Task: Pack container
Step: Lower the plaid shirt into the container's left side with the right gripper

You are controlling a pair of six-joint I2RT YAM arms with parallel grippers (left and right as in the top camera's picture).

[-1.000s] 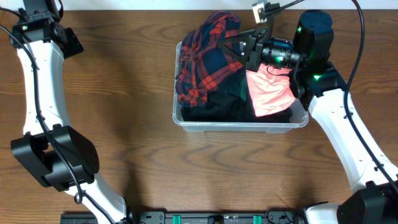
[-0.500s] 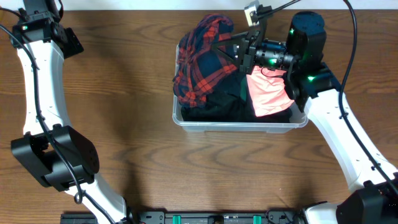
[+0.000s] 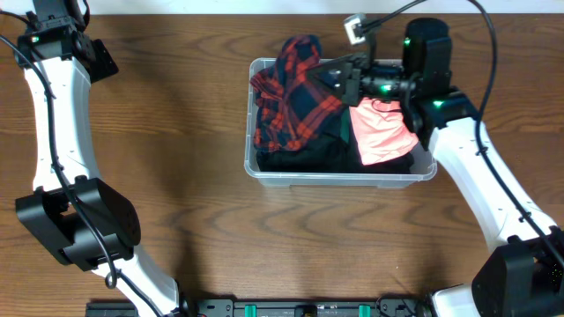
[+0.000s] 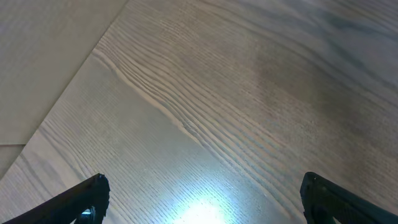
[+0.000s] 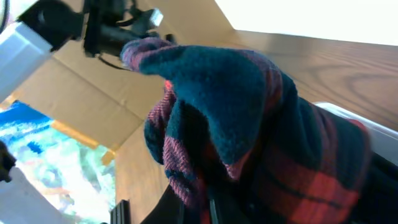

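overhead: we see the container (image 3: pixel 339 179) sitting on the wooden table (image 3: pixel 176 229), right of centre and just in front of the right arm's base. it is already well filled: a black garment (image 3: pixel 304 157) along the bottom, a pink cloth (image 3: pixel 381 134) at its right end, and a red and navy plaid garment (image 3: pixel 289 99) heaped on the left. part of the plaid rides up over the far rim. the right gripper (image 3: pixel 321 72) reaches in from the right and meets the plaid near that rim. the left arm stands at the far left of the table, well apart from the container.

left wrist: we see bare table (image 4: pixel 249 93) and a cardboard panel at the upper left. the left gripper (image 4: pixel 202 198) is spread wide, one fingertip in each lower corner, with nothing between them.

right wrist: the plaid garment (image 5: pixel 249 118) fills the view, bunched and raised right at the fingers, which are mostly buried in it. we judge them clamped on this cloth. a pale strip of the container's rim (image 5: pixel 351 117) shows behind.

we judge the packing nearly done. what is left is tucking the plaid down inside the walls and letting go.
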